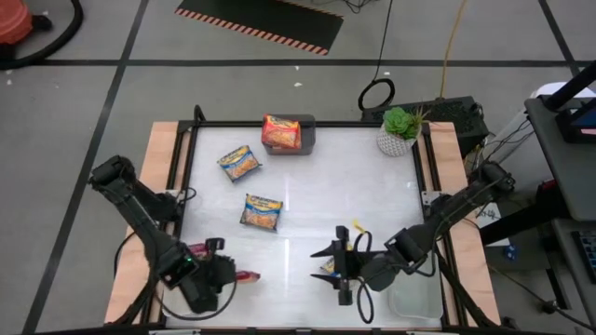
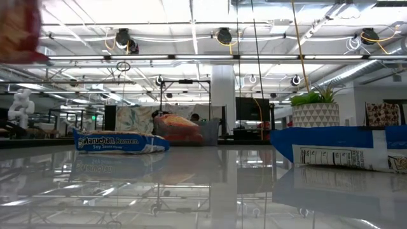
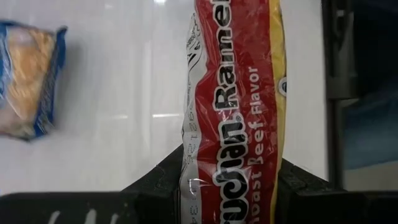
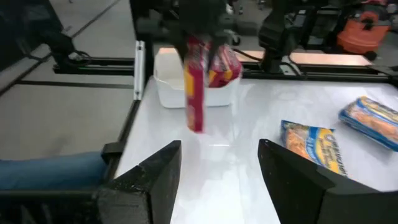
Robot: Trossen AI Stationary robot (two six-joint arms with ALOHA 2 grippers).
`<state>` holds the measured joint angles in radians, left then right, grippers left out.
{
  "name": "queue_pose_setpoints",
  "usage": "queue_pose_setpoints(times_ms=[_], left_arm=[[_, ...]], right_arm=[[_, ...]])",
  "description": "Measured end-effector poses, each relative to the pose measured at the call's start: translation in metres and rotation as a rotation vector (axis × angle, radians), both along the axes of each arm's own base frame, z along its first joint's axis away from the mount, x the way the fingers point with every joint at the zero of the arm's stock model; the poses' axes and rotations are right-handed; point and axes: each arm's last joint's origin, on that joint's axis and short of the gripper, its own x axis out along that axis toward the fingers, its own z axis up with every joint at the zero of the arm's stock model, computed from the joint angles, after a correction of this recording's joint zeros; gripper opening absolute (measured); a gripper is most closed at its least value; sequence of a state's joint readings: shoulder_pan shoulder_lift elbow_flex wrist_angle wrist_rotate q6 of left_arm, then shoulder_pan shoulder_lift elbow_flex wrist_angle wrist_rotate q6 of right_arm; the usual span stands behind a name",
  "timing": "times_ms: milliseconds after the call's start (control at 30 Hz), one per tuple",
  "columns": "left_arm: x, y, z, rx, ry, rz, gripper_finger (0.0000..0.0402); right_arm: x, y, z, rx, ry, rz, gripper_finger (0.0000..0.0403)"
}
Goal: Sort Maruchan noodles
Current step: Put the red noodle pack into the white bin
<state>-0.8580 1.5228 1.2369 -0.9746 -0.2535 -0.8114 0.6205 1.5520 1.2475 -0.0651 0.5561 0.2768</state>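
My left gripper is at the table's near left and shut on a red Maruchan packet, which also fills the left wrist view. Behind it, a white tray holds another red packet. Two blue-and-yellow packets lie flat on the table's middle left. An orange packet sits in the grey bin. My right gripper is open at the near middle, touching nothing. A further blue packet lies near it. My left gripper pinches the red packet by one short end between its two fingers, coming from above and pointing down. The packet hangs upright below the fingers, lifted clear of the table, in front of the white tray.
A potted plant stands at the far right corner. A clear tray sits at the near right corner beside my right arm. Bare table lies between the blue packets and the plant. The table has a raised dark frame.
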Motion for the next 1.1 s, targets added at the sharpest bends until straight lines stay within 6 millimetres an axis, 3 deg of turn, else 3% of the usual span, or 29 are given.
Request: queue_pose_setpoints(times_ms=[233,600,933,1100], left_arm=[[-0.028,-0.016,0.009,-0.055,-0.045,0.04,0.0131],[-0.082,-0.045,0.009,-0.089,-0.07,-0.034,0.0131],[-0.113,-0.031,0.004,0.082,0.072,0.003,0.0131],[-0.121,-0.031,0.003,0.074,0.145,0.023,0.0131]], right_arm=[[-0.004,-0.002,-0.007,-0.021,0.011,-0.019,0.0208],[-0.003,-0.002,-0.006,-0.001,0.008,-0.024,0.0208],[-0.002,-0.002,-0.003,0.019,-0.021,-0.023,0.0208],[-0.002,-0.002,-0.004,0.018,-0.019,-0.022,0.0208]])
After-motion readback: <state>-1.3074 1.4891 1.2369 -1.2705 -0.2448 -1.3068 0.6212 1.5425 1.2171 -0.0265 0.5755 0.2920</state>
